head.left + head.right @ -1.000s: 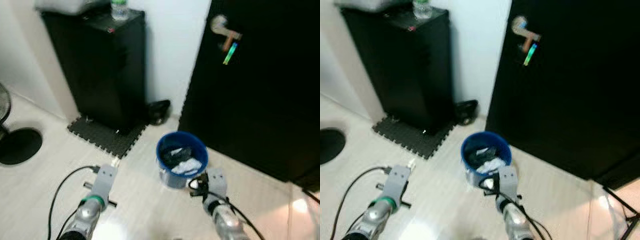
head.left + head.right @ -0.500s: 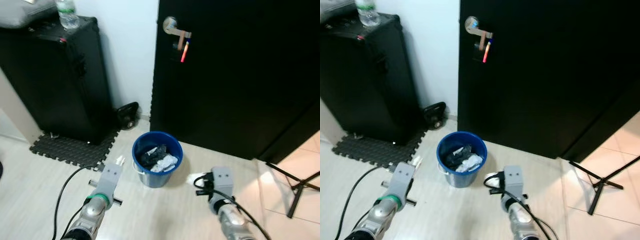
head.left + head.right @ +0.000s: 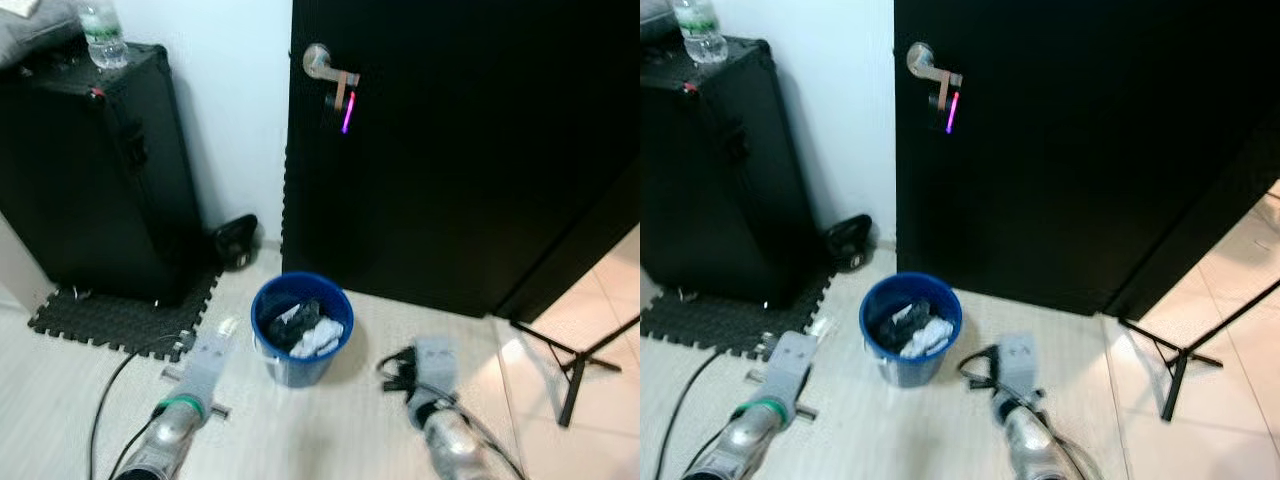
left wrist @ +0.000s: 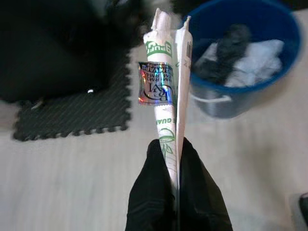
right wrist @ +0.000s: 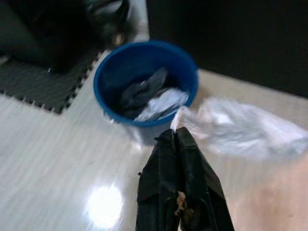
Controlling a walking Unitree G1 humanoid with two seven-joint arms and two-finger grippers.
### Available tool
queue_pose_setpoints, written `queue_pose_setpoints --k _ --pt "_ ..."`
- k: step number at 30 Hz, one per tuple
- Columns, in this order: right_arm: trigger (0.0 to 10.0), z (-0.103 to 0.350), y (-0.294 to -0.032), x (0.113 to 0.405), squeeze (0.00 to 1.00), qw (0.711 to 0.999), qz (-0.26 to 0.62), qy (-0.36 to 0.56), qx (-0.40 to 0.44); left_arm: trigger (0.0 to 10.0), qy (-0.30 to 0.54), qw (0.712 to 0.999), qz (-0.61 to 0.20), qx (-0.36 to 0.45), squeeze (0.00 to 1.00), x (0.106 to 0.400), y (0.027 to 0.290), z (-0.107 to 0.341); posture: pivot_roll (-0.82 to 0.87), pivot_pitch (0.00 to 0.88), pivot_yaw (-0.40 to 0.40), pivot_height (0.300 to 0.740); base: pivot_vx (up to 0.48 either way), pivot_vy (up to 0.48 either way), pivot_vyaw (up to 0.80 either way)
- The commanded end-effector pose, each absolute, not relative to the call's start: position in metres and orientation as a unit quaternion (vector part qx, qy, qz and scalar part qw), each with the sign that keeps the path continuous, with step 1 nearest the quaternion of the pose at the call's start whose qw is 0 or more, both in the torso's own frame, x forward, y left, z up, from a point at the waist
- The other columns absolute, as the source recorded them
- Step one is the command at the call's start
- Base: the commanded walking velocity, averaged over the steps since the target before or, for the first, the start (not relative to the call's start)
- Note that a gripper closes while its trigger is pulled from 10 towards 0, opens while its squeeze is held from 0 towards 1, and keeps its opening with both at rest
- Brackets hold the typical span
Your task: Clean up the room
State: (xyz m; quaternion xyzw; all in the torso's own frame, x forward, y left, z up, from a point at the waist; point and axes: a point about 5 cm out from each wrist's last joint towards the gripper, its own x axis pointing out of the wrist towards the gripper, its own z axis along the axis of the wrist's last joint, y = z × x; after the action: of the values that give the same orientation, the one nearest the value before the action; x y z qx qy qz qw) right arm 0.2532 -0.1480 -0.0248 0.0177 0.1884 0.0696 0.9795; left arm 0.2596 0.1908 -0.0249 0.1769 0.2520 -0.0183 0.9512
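Beside the blue bin (image 3: 301,329) on the floor, a wrapper (image 4: 167,91) is pinched by closed left fingers (image 4: 161,192); right fingers (image 5: 180,159) clamp a clear bag (image 5: 240,127). Either could be dropped short of the rim.

Soft, slightly blurred indoor light; a glare spot on the glossy floor (image 5: 103,211) beside the right gripper (image 5: 175,137)

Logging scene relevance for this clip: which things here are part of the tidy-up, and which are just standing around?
In the job:
- blue bin, holding dark and white scraps
- green-and-white wrapper, pinched in the left gripper
- clear plastic bag, held by the right gripper

Just there:
- black case with a water bottle on top
- foam mat
- black door
- tripod leg
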Motion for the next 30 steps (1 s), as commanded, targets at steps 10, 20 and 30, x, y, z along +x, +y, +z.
queue_pose_setpoints --k 10,20,30 --pt "10.0 -0.0258 -0.1592 0.2529 0.00 0.979 0.053 0.196 0.014 10.0 0.249 0.953 -0.027 0.171 0.00 0.2618 0.1812 -0.0244 0.04 0.006 0.032 0.740 0.452 0.000 -0.25" --pt "10.0 -0.0258 -0.1619 0.2533 0.00 0.979 0.041 0.198 0.011 10.0 0.255 0.951 -0.031 0.170 0.00 0.2623 0.1805 -0.0250 0.04 0.005 0.032 0.740 0.225 0.000 -0.40" --pt "10.0 -0.0255 -0.1624 0.2538 0.00 0.979 0.039 0.198 0.009 10.0 0.256 0.951 -0.037 0.168 0.00 0.2625 0.1797 -0.0251 0.04 0.005 0.032 0.740 0.000 0.000 0.00"
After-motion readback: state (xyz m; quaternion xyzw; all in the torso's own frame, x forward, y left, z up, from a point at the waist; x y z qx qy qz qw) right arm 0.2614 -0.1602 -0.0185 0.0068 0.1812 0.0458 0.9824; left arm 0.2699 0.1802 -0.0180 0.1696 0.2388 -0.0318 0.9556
